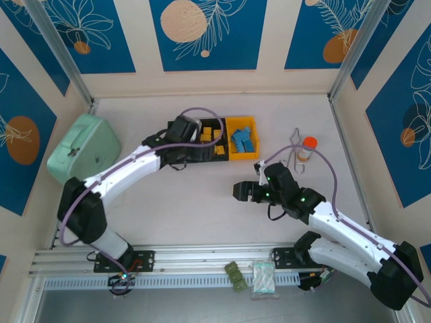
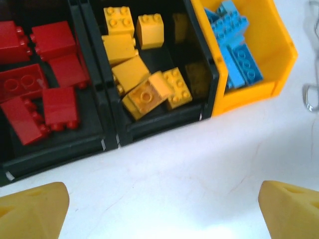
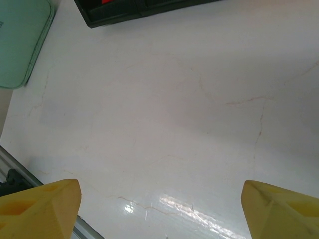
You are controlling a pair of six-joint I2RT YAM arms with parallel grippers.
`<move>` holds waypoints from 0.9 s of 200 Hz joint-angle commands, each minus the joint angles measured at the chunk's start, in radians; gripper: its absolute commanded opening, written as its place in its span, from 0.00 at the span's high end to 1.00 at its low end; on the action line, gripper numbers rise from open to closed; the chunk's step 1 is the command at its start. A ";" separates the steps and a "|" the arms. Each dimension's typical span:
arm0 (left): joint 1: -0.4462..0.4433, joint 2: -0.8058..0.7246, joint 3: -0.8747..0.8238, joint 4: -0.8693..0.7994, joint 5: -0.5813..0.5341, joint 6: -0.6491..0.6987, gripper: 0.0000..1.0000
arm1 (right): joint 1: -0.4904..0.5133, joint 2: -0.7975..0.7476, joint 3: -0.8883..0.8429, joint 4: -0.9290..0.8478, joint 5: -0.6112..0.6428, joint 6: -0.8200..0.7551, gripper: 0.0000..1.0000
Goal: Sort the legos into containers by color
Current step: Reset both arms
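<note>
3 joined containers [image 2: 249,97] hold the legos [image 2: 144,84], sorted red, yellow and blue. Both the left gripper [image 2: 162,191] and right gripper [image 3: 159,191] gape wide, empty. Hovering near the containers, the left gripper could clip a wall on retreat.

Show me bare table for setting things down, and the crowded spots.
Free: the wide white table between the bins, the mint-green case and the right gripper; also the strip behind the bins. Crowded: inside the bins, and around the orange-capped bottle.
</note>
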 commanded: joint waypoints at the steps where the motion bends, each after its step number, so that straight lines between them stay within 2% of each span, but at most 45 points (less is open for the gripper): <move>1: 0.010 -0.129 -0.104 0.082 -0.016 0.050 0.01 | -0.004 0.039 0.064 0.014 0.015 -0.047 0.00; 25: 0.043 -0.274 -0.220 0.099 -0.059 0.074 0.01 | -0.006 0.090 0.118 0.017 0.048 -0.083 0.01; 60: 0.137 -0.441 -0.363 0.093 -0.150 0.133 0.01 | -0.038 0.147 0.190 0.012 0.133 -0.133 0.01; 73: 0.181 -0.473 -0.400 0.087 -0.190 0.152 0.01 | -0.056 0.167 0.217 -0.003 0.235 -0.141 0.01; 85: 0.211 -0.495 -0.438 0.105 -0.271 0.170 0.01 | -0.063 0.179 0.224 0.001 0.392 -0.158 0.01; 102: 0.235 -0.514 -0.508 0.201 -0.377 0.212 0.01 | -0.085 0.181 0.183 0.085 0.592 -0.214 0.01; 113: 0.256 -0.516 -0.558 0.266 -0.489 0.211 0.01 | -0.100 0.175 0.117 0.231 0.671 -0.298 0.01; 129: 0.303 -0.519 -0.647 0.429 -0.530 0.287 0.00 | -0.137 0.179 0.007 0.470 0.757 -0.428 0.01; 153: 0.401 -0.463 -0.733 0.625 -0.537 0.337 0.01 | -0.238 0.222 -0.027 0.517 0.765 -0.445 0.01; 180: 0.478 -0.296 -0.812 0.940 -0.473 0.392 0.01 | -0.337 0.266 -0.092 0.668 0.751 -0.483 0.01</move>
